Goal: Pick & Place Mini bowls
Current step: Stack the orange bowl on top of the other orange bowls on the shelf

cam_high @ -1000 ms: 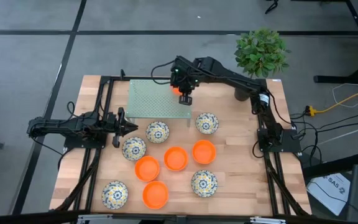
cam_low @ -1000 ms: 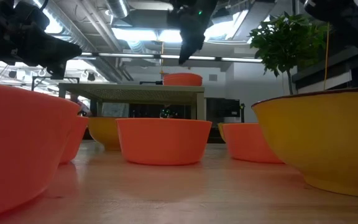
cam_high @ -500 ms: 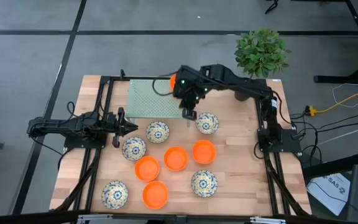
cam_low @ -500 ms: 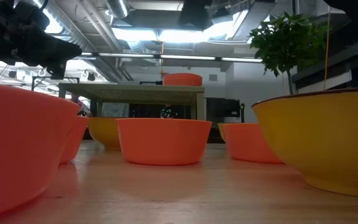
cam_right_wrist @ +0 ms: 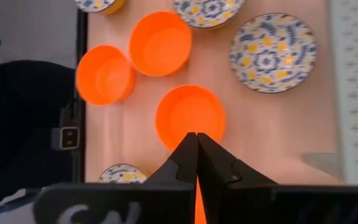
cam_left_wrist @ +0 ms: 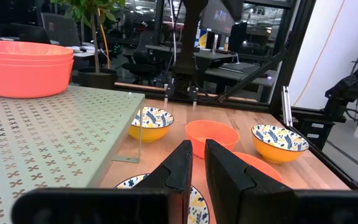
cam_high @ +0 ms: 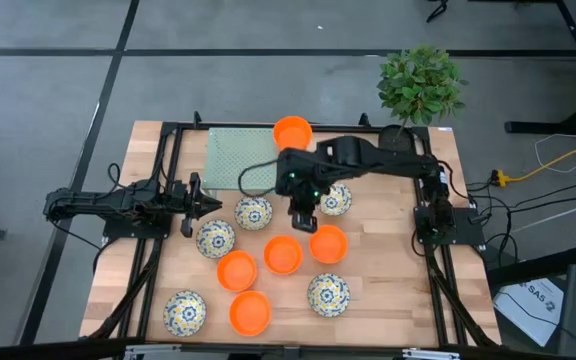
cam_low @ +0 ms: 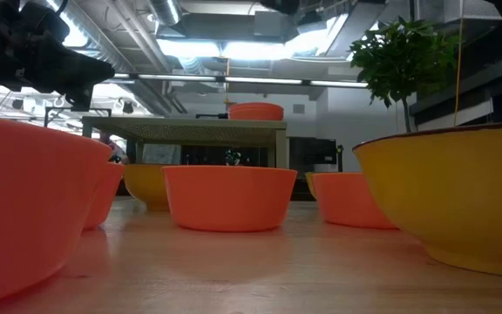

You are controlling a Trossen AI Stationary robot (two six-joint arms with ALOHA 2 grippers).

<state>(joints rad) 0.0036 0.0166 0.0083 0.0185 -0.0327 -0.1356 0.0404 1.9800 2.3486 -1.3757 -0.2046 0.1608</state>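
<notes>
Swinging away from the raised green perforated shelf [cam_high: 243, 158], the right gripper [cam_high: 302, 215] had left the stack of orange bowls [cam_high: 291, 131] behind it at the shelf's far corner and, within a second, crossed back over the wooden table [cam_high: 388, 300] to hang above the loose bowls. Its fingers [cam_right_wrist: 213, 163] were pressed together with nothing between them, so the drop-off on the shelf looked finished and the arm seemed to be lining up its next pick. Directly below and just ahead of the fingertips lay an orange bowl [cam_right_wrist: 190, 117], the likely next target by my reading; a second orange bowl [cam_high: 328, 243] sat just to one side of the gripper, and a floral bowl [cam_high: 334, 198] lay close behind it, toward the shelf. Two more orange bowls [cam_high: 236, 270] and [cam_high: 249, 312] were farther out, toward the near table edge, with floral bowls [cam_high: 328, 293] and [cam_high: 184, 311] beyond them. The left gripper [cam_high: 195, 204] waited at its own side of the table, fingers [cam_left_wrist: 180, 169] drawn nearly shut and empty, with two floral bowls [cam_high: 254, 212] and [cam_high: 215, 238] just in front of it. Judging by the count, nine bowls were on the tabletop yet to be moved, so the task was in an early stage. To take the orange bowl, the right gripper would need to spread its fingers before descending over the rim.
</notes>
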